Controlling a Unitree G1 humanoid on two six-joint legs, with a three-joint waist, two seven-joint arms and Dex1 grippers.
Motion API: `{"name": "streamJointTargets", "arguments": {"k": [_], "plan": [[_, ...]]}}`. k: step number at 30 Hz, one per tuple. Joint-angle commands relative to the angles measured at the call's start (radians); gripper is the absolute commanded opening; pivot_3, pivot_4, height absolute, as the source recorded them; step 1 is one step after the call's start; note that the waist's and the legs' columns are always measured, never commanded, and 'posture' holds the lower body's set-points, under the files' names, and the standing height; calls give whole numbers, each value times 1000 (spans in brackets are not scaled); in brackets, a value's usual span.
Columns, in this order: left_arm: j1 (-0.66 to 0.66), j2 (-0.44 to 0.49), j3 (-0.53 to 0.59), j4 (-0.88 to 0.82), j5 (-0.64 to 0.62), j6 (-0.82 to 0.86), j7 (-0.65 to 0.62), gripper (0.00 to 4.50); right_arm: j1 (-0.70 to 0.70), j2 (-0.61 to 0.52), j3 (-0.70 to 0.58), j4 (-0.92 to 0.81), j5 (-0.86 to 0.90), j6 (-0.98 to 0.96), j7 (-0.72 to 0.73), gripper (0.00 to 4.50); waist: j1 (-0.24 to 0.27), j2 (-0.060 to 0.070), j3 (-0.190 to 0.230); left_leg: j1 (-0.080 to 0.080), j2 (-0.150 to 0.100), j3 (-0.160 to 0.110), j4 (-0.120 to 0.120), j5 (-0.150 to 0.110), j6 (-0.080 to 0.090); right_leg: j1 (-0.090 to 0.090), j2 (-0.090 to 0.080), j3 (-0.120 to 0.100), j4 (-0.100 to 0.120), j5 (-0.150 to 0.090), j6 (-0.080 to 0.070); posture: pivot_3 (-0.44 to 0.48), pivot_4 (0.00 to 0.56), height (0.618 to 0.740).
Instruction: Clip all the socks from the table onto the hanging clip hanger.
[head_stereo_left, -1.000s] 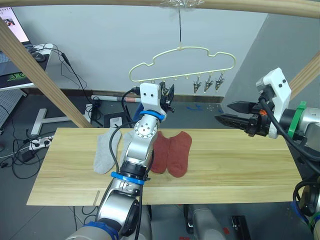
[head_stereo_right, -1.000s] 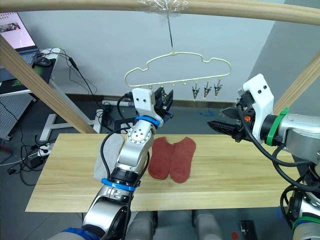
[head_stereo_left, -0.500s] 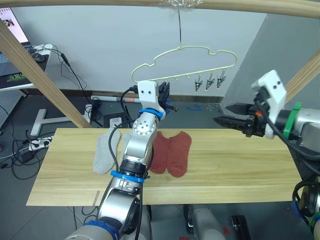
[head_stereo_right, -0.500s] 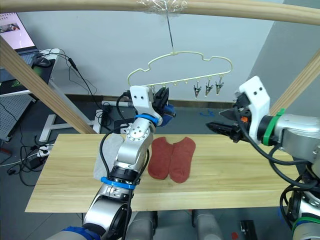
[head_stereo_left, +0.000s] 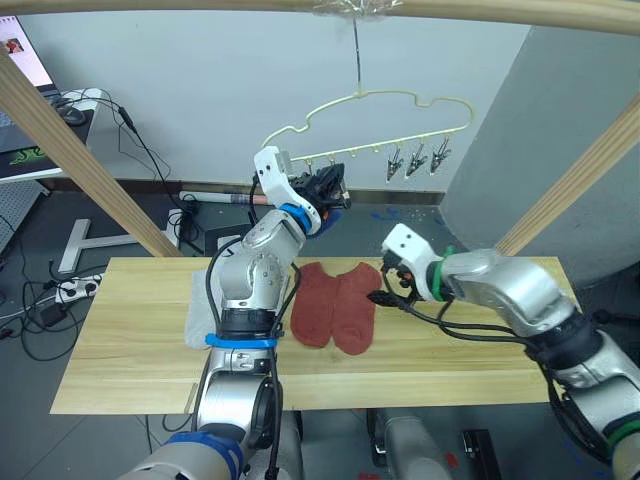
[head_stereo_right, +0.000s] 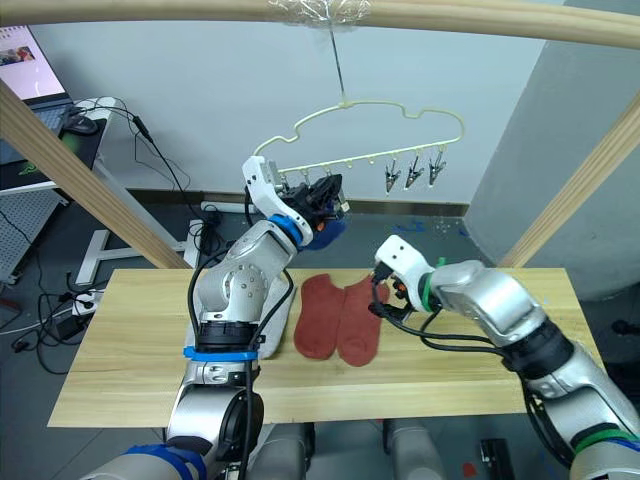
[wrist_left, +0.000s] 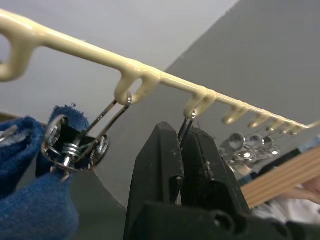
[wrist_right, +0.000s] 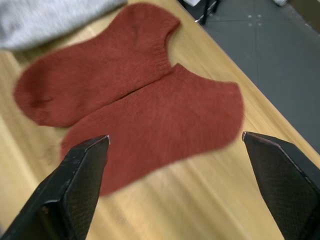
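The pale yellow clip hanger (head_stereo_left: 390, 97) hangs from the top pole. My left gripper (wrist_left: 181, 131) is raised to its row of clips and shut on one metal clip (wrist_left: 186, 121). On the clip beside it hangs a blue sock (wrist_left: 30, 180). Two rust red socks (head_stereo_left: 335, 305) lie side by side on the table (head_stereo_left: 130, 350). My right gripper (wrist_right: 175, 137) hovers low over their right edge, fingers wide open and empty. A light grey sock (head_stereo_left: 196, 310) lies left of the red ones, partly hidden by my left arm.
Three free clips (head_stereo_left: 415, 160) hang at the hanger's right end. Slanted wooden poles (head_stereo_left: 70, 150) rise on both sides under a horizontal pole (head_stereo_left: 500, 12). A desk with a laptop (head_stereo_left: 25, 110) and floor cables lie beyond the table's far left.
My right arm swung down from the raised position at the right to the table, over the red socks. The left gripper closed on one of the hanger's clips.
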Motion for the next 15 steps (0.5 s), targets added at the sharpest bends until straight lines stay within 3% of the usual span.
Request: {"name": "streamJointTargets", "arguments": {"k": [1, 9, 15], "plan": [[-20, 6, 3, -53, -36, 29, -4, 0, -59, 61, 33, 192, -126, -158, 51, 4485, 1, 0, 0, 0, 0, 0, 0, 0, 0, 0, 0, 0, 0, 0, 0, 16, 214, 740], [-9, 13, -2, -83, -41, 60, 8, 0, -125, 190, 0, 519, -272, -346, 127, 4485, 7, 0, 0, 0, 0, 0, -1, 0, 0, 0, 0, -1, 0, 0, 0, 39, 221, 740], [-2, 15, -2, -105, -42, 78, 18, 0, -116, 245, -38, 574, -314, -368, 161, 4485, 7, 0, 0, 0, 0, 0, -1, 0, 0, 0, 0, -1, 0, 0, 0, 51, 232, 740]]}}
